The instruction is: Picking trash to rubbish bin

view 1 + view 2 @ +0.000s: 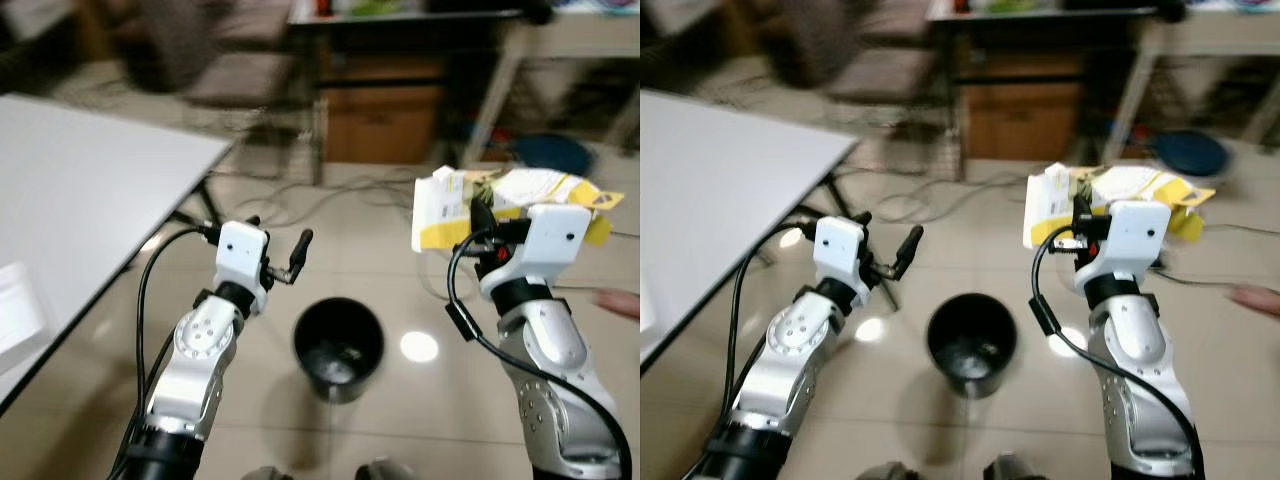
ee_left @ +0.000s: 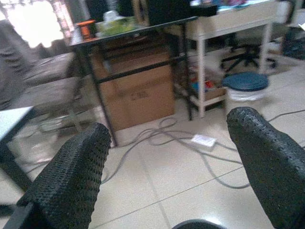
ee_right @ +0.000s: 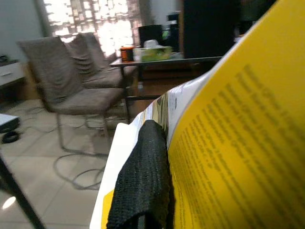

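Note:
A round black rubbish bin (image 1: 338, 348) stands on the tiled floor between my two arms. My right gripper (image 1: 484, 226) is held up to the right of the bin and beyond it, shut on a crumpled yellow and white carton (image 1: 500, 200). In the right wrist view one black finger (image 3: 143, 186) presses against the carton's yellow printed side (image 3: 238, 143). My left gripper (image 1: 277, 240) hovers to the left of the bin and just beyond it. It is open, its two fingers (image 2: 71, 181) wide apart with nothing between them.
A white table (image 1: 80, 200) fills the left side. Cables (image 2: 162, 136) trail over the floor ahead. Beyond them stand a cardboard box (image 1: 380, 120) under a dark desk, grey chairs (image 3: 76, 81) and a blue round stool (image 1: 550, 150). A person's foot (image 1: 620, 300) shows at the right edge.

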Available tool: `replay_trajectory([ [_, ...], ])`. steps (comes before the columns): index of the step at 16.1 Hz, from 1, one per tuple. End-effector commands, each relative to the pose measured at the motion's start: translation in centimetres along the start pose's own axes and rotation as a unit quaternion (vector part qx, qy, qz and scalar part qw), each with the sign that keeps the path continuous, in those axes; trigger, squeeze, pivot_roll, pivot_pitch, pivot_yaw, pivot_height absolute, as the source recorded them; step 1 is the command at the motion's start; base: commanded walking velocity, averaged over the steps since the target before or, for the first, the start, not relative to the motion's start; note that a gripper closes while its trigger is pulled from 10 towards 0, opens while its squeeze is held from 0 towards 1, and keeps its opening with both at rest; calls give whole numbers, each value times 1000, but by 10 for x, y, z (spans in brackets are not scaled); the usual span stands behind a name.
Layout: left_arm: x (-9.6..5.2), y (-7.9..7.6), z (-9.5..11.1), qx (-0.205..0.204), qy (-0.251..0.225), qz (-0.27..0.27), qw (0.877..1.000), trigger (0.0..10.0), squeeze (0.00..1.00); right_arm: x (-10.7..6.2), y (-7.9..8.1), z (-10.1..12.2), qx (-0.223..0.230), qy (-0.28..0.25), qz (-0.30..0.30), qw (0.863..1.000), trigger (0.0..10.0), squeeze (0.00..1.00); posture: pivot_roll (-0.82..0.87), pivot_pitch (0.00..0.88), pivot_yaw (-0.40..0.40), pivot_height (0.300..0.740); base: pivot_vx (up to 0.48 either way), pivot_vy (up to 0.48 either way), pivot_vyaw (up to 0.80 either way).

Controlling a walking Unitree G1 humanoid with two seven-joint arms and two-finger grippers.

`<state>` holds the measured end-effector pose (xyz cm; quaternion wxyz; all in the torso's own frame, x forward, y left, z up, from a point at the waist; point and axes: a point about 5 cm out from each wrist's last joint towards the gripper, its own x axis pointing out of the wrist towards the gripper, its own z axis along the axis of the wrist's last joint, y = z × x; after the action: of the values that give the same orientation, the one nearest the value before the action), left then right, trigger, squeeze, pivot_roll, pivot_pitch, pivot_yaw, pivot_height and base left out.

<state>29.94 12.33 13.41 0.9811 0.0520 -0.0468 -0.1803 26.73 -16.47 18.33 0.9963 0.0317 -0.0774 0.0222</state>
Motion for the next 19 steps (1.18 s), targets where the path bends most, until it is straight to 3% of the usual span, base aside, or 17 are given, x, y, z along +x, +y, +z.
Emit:
replay_trajectory([
  [1,-4,5,-4,5,12,7,1000,10000,0,-1,5,0,6,0,8,1000,0,0,-84,124,63,740,0,0,-800],
  [8,-5,3,-5,8,17,0,1000,10000,0,-2,4,0,5,-1,7,1000,0,0,-86,129,65,740,0,0,-706],
  [17,-5,1,-5,7,19,-1,1000,10000,0,-3,7,0,-9,-1,13,1000,0,0,-86,136,72,740,27,0,0],
  [19,-4,0,-5,6,17,0,1000,10000,0,-3,8,0,-19,0,16,1000,0,0,-88,138,69,740,0,0,800],
])
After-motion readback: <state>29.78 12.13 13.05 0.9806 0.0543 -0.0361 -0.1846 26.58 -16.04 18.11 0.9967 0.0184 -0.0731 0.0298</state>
